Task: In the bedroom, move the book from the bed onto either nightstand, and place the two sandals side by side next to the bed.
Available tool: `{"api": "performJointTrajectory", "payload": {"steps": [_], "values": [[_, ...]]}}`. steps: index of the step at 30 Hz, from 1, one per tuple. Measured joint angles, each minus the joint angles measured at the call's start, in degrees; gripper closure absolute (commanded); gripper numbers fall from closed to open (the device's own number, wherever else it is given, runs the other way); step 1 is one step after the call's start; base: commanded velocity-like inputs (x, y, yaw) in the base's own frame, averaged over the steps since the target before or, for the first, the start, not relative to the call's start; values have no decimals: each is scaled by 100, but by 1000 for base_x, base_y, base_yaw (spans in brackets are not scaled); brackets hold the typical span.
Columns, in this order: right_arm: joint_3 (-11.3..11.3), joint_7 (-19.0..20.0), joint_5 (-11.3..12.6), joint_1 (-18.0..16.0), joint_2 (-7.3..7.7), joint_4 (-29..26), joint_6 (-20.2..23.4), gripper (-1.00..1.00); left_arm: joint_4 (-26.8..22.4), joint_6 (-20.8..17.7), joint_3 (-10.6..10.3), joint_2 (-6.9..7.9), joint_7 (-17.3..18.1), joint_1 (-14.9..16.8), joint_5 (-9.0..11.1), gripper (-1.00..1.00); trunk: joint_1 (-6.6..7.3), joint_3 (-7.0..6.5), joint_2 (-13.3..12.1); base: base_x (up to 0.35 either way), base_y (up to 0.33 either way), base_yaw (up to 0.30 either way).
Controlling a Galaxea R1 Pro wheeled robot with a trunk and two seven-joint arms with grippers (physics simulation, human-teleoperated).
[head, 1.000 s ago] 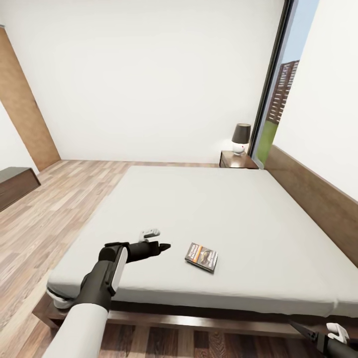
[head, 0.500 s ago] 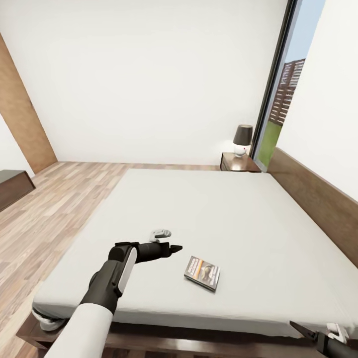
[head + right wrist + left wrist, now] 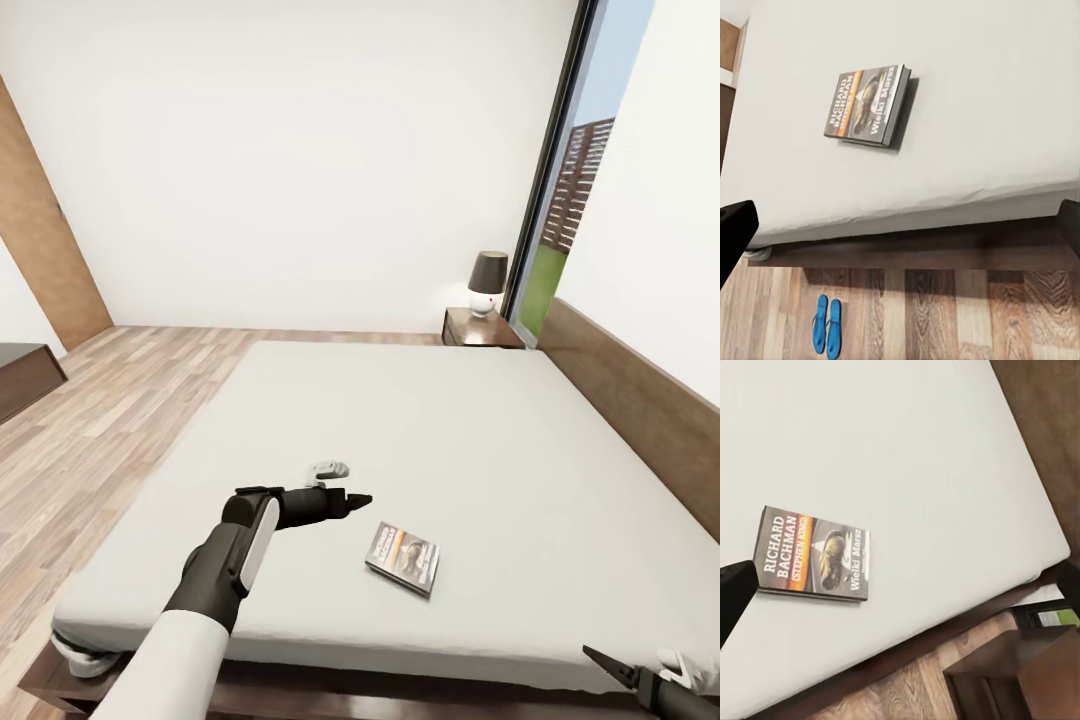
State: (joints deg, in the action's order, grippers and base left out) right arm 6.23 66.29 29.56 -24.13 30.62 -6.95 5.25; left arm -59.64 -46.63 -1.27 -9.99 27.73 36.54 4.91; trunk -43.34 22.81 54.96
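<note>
Step in hand, by my reading: approach to the book (image 3: 403,558), not yet a grasp. Book lies flat, cover up, on the mattress of the bed (image 3: 420,420), near the side edge closest to the robot, roughly mid-length.

Left claw (image 3: 352,498) hovers over the mattress just beside the book, to its left in the head view and apart from it; nothing held. In the left wrist view dark finger parts sit at opposite frame edges with the book (image 3: 814,553) near one of them, so the fingers read as spread wide. Right claw (image 3: 610,664) hangs low off the bed's near corner, empty; its wrist view likewise has dark finger parts at both side edges, spread wide, looking onto the book (image 3: 868,104) and, on the plank floor below, the two blue sandals (image 3: 826,323), already side by side.

Book orientation: long axis runs diagonally in the head view, toward far-left and near-right. Which edge is the spine I cannot tell for sure.

Next move calls for (judgement): shift the left claw right over the book, align jaws across its short axis, descend; thin flat item, so an edge pinch. Carry target: nightstand (image 3: 482,329) at the far head corner, lamp (image 3: 486,281) on top; a second dark cabinet (image 3: 1016,679) shows in the left wrist view beside the bed.
</note>
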Motion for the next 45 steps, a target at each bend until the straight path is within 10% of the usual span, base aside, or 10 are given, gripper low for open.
{"api": "performJointTrajectory", "payload": {"steps": [45], "values": [[-9,0,-7,2,0,-3,0,-100,11,7,-33,-1,-1,2,3,-100,-1,-28,0,45,0,-70]]}}
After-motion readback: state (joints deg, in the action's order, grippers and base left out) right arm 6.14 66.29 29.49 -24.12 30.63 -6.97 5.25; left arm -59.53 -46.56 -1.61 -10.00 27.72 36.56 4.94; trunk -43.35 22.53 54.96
